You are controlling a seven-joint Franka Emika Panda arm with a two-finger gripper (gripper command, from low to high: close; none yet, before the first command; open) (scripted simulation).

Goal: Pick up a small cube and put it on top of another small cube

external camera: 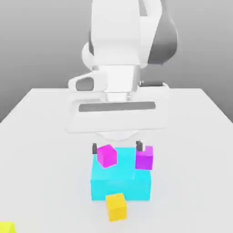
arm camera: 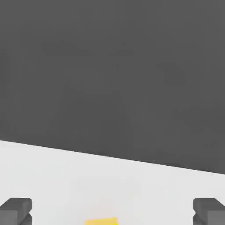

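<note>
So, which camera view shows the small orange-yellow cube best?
The exterior view: the small orange-yellow cube shows whole there, on the table in front of the cyan block. The hand view catches just a yellow sliver of it.

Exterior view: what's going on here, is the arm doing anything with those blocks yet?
Not yet. The gripper hangs open above the table, holding nothing. Under it are a cyan block, a magenta cube and a purple cube. The small orange-yellow cube lies untouched on the table in front of the cyan block.
</note>
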